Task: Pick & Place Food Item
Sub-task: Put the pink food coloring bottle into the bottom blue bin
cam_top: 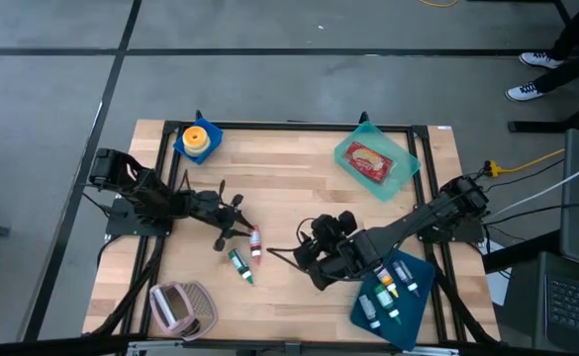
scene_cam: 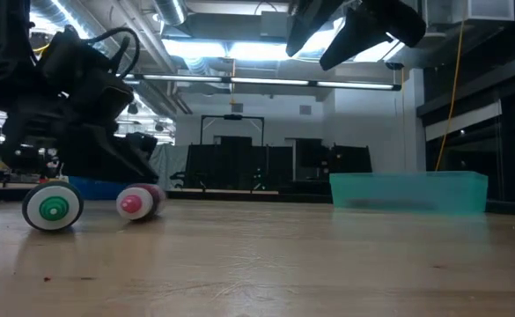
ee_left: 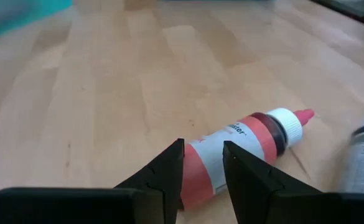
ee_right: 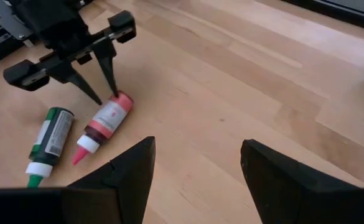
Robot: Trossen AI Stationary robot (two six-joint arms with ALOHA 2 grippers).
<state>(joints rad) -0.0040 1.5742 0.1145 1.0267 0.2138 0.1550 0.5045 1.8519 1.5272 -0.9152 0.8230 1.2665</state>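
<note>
A red squeeze bottle [cam_top: 255,242] with a white cap lies on its side mid-table, nozzle toward the near edge. A green bottle [cam_top: 241,265] lies beside it. My left gripper [cam_top: 232,225] is low over the table at the red bottle's base end [ee_left: 200,180]. Its fingers stand slightly apart with nothing between them. My right gripper [cam_top: 309,259] hangs open in the air to the right of both bottles, as the right wrist view [ee_right: 197,146] shows. My left gripper comes at the red bottle slanting down from the table's left. One fingertip [ee_right: 113,92] stands right at the rim of the bottle's base end [ee_right: 121,99], and the other [ee_right: 97,99] is beside it over the table. I cannot tell whether either touches the bottle.
A blue tray [cam_top: 423,297] with several small bottles sits at the near right. A teal container [cam_top: 403,163] holding a red-wrapped item is at the far right, a yellow-orange object on a blue dish [cam_top: 199,140] at the far left, and a pink basket [cam_top: 180,307] at the near left.
</note>
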